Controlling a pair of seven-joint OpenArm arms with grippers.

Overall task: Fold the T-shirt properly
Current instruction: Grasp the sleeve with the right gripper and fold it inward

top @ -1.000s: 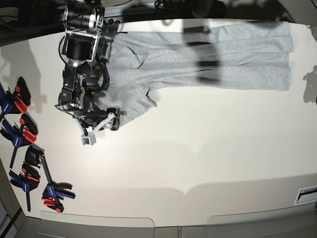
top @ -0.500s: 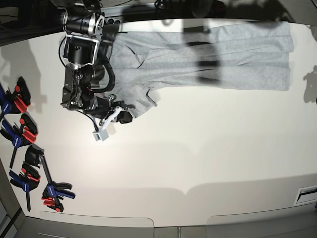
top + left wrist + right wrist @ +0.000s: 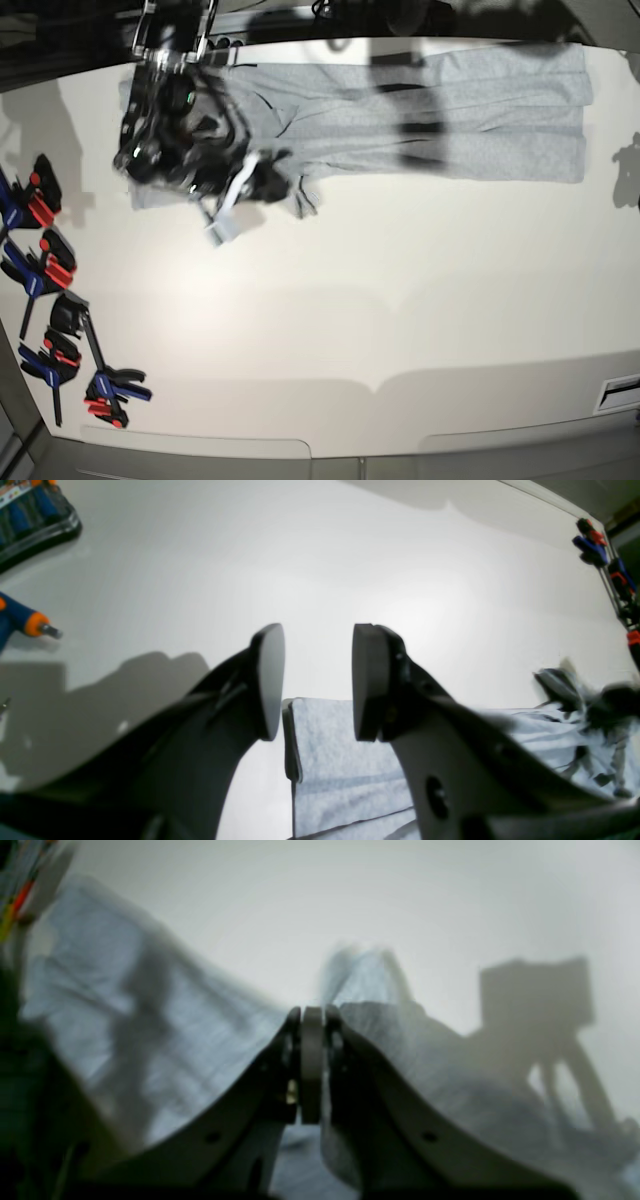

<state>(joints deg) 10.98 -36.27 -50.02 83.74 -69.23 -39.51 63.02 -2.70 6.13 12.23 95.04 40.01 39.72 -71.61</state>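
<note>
Left wrist view: the left gripper stands part open, holding nothing, above the T-shirt edge at lower centre on the white table.

Right wrist view: the right gripper is pinched tight, blurred grey fabric bunched around it.

Base view: T-shirt stretched along the top, clamps at left.

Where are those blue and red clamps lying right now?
In the base view, the clamps lie along the left edge of the white table, below and left of the T-shirt.
</note>
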